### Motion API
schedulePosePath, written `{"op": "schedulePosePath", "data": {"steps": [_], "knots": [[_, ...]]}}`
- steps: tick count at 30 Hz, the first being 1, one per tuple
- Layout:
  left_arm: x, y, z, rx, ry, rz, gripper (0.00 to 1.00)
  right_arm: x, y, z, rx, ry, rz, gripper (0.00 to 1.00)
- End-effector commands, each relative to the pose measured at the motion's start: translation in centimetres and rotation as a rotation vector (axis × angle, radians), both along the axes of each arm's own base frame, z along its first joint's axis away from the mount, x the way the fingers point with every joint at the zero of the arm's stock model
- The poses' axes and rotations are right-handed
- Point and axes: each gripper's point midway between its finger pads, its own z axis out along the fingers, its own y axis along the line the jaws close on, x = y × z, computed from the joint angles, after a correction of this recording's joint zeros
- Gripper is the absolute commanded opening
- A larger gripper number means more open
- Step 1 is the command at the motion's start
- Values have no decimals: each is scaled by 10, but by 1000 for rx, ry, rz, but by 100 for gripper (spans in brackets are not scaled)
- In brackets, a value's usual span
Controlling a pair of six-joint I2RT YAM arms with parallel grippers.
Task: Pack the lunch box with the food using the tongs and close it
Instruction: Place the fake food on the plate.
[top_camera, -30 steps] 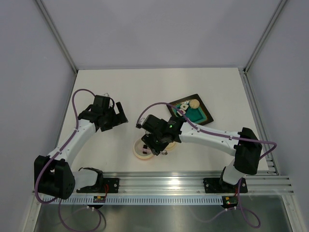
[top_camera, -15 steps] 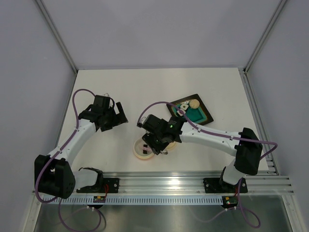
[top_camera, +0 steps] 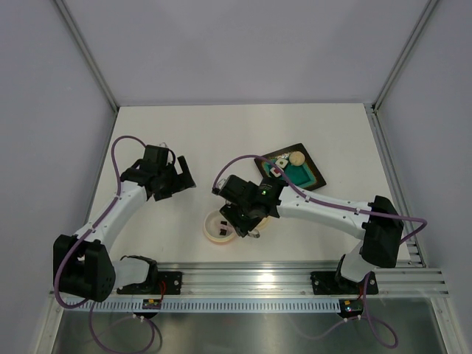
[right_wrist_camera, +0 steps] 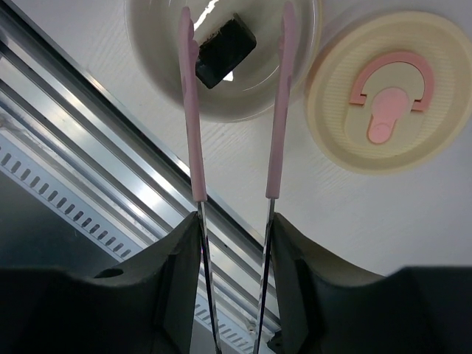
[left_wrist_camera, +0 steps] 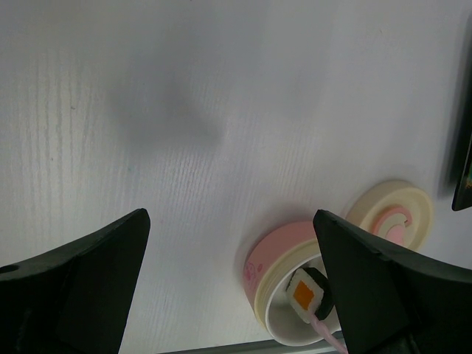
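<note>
Presently the right tool (right_wrist_camera: 234, 221) is half-closed on the handle end of the tongs (right_wrist_camera: 190, 110), gripping both arms without squeezing them together. The two pink arms run out side by side with a clear gap between them. Their tips reach over the lunch box (right_wrist_camera: 236, 99), which sits by the near edge of the surface, about midway along it. A dark food piece (right_wrist_camera: 225, 50) lies in the box between the arms, just beside one and clear of the other; whether it touches the nearer one I cannot tell. The lid (right_wrist_camera: 383, 147) lies flat on the surface just beside the box, pink mark up.

This looks like the packing step, with one piece set down. The next move calls for closing the tongs on the piece in the box and letting it go again, then carrying them back to the tray (top_camera: 313, 175), which sits farther from the near edge and toward the right edge. There the beige ball (top_camera: 296, 157) and other pieces wait.

The left tool (left_wrist_camera: 230, 214) hangs wide apart above bare surface toward the left edge, holding nothing.
</note>
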Motion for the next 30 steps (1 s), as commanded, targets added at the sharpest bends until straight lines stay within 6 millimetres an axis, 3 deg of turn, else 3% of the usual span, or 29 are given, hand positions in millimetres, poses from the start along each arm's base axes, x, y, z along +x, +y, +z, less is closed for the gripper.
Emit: {"op": "schedulePosePath", "data": {"steps": [1, 23, 26, 30], "knots": [[13, -4, 10, -18, -49, -11, 98, -5, 0, 16, 30, -6, -1, 48], [13, -5, 8, -22, -50, -23, 98, -16, 16, 5, 19, 107, -30, 48], [12, -4, 7, -16, -48, -24, 98, -15, 17, 4, 17, 103, -30, 45], [12, -5, 8, -18, -49, -24, 98, -13, 19, 10, 33, 91, -29, 29]]}}
